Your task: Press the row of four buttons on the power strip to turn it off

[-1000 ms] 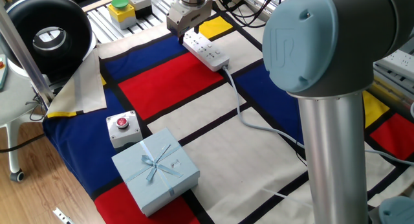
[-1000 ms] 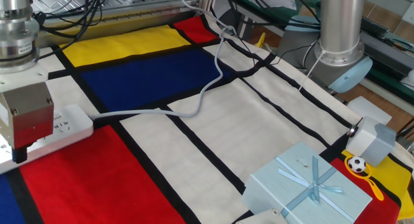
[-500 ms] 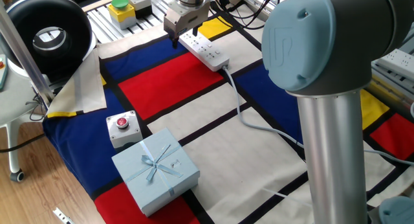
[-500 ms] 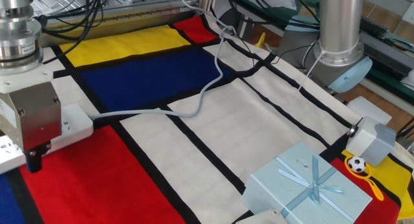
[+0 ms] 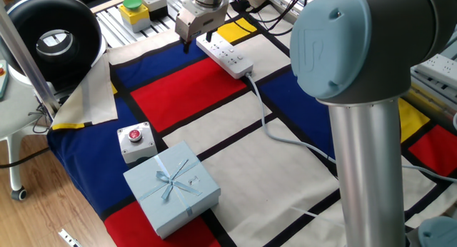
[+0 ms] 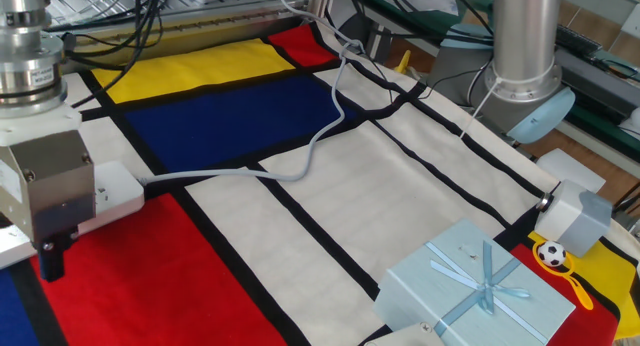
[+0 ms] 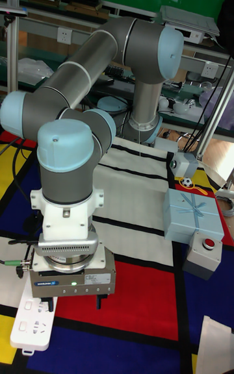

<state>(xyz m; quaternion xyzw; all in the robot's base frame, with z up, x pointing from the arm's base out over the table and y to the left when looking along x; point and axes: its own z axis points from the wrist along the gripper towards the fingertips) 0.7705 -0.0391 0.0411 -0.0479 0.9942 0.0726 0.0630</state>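
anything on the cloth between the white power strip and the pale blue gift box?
Only the power strip's pale grey cord crosses there; the rest is bare cloth up to the gift box, seen in one fixed view.

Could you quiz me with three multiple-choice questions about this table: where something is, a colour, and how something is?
1. Where does the power strip lie?
A. at the far end by the gripper
B. on the gift box
C. on the floor

2. What colour is the gift box?
A. red
B. pale blue
C. black

3. How is the gift box?
A. open
B. crushed
C. closed, tied with a ribbon

Answers:
1 A, it lies just beside the gripper.
2 B, its lid is light blue.
3 C, a bow sits on the shut lid.
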